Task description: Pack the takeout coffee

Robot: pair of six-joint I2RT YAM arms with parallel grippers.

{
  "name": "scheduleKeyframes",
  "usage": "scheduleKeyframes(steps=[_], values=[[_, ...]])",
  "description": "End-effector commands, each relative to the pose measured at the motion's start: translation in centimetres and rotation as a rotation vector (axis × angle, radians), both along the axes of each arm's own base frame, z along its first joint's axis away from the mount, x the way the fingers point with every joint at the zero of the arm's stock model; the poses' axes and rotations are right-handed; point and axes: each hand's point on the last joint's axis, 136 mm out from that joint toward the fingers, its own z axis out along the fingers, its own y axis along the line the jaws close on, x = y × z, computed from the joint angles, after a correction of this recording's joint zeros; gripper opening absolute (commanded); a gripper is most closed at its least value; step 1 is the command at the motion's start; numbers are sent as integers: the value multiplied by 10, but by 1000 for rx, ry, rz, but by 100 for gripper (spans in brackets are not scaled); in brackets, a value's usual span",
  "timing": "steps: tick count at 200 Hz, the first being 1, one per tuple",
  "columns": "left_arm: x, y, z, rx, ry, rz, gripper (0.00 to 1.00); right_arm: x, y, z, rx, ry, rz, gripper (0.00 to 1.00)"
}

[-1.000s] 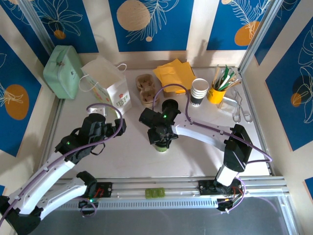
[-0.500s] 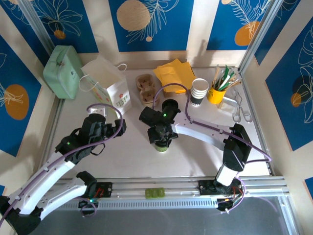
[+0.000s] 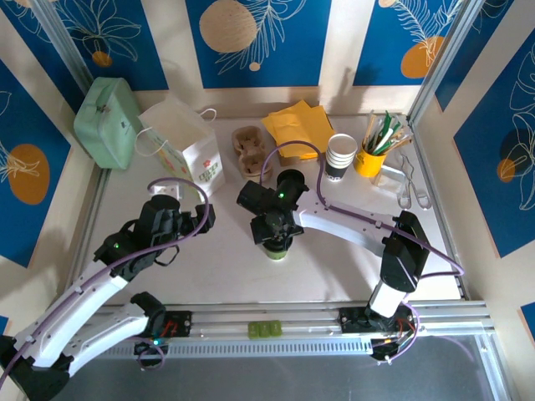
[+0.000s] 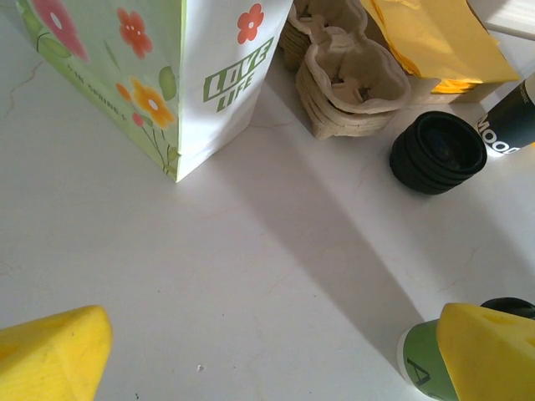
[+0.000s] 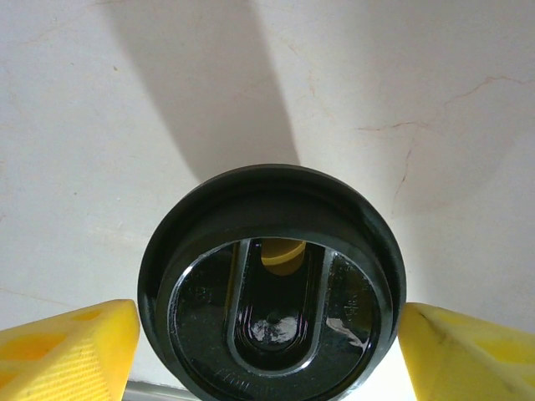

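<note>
With the right gripper (image 3: 274, 236), jaws spread, straddles the takeout coffee (image 5: 272, 276) from straight above, not visibly squeezing. Stands upright, right of the paper bag (image 3: 185, 149), toward the near edge. Hangs the left gripper (image 4: 267, 359) wide open, empty, closer to that bag.

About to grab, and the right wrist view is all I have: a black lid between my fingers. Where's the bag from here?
Observer: The paper bag stands upright toward the far left, beyond the left gripper.
Operator: Is that gripper in my way?
Observer: No, it hangs open left of the takeout coffee, apart from it.
Operator: Anything beyond the cup?
Observer: A stack of black lids, beside the cardboard cup carriers.
</note>
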Motion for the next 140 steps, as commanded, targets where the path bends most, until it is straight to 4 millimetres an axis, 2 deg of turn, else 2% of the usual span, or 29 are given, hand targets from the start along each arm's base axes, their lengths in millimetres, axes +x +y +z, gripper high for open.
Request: scheduleKeyframes(steps=[1,42,102,140], values=[[-1,3,-2,-12,5,12,99,-2,-1,0,-14,2,7,83],[-1,3,-3,-13,7,12,99,-3,-1,-3,-5,14,0,82],[-2,3,-3,-19,9,13,99,-12,-7,-23,-9,84,-23,81],[-1,1,-2,-25,8,8,99,-12,-5,-21,15,80,-22,74]])
